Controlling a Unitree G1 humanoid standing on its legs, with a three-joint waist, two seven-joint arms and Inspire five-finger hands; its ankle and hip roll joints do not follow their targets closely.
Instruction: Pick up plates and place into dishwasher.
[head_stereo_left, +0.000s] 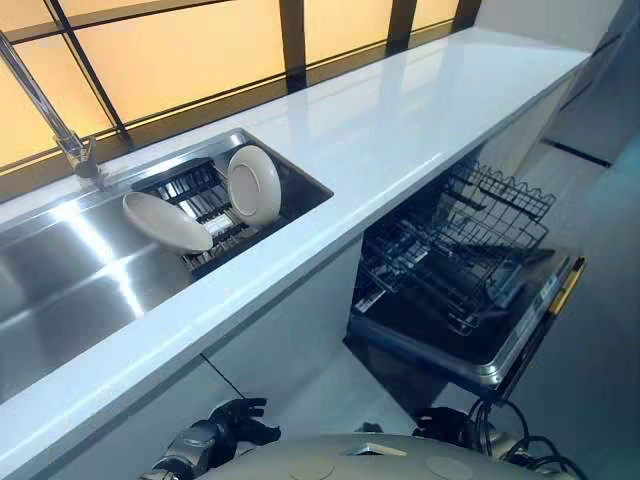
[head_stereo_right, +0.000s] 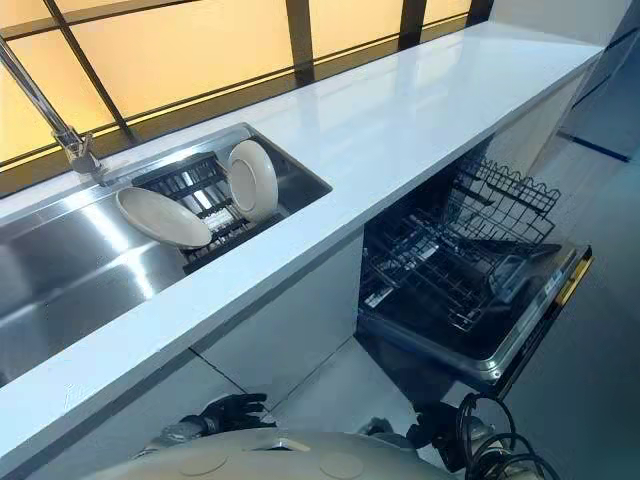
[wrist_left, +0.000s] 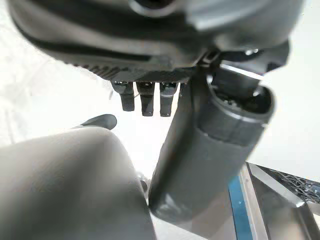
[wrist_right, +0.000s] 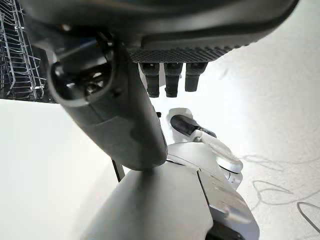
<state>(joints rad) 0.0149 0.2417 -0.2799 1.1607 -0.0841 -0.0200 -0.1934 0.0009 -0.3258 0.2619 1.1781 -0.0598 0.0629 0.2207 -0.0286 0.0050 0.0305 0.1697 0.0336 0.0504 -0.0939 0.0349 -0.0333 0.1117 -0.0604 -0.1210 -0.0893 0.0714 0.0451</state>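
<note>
Not yet reaching: L hand (head_stereo_left: 235, 415) & R hand (head_stereo_left: 440, 422) low, fingers loose, empty, w/ two cream round ceramic plates (head_stereo_left: 252, 183) propped to drain in dark slotted rack (head_stereo_left: 195, 190) in steel sink (head_stereo_left: 60, 280), black wire dishwasher rack (head_stereo_left: 450, 260) pulled out under white counter (head_stereo_left: 400, 120) for loading.

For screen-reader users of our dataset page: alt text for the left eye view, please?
A tilted plate and an upright plate sit in a dish rack in a steel sink in a white counter. Right of it, below the counter, the open dishwasher shows wire racks pulled out. The left hand and right hand hang low, open, holding nothing.
</note>
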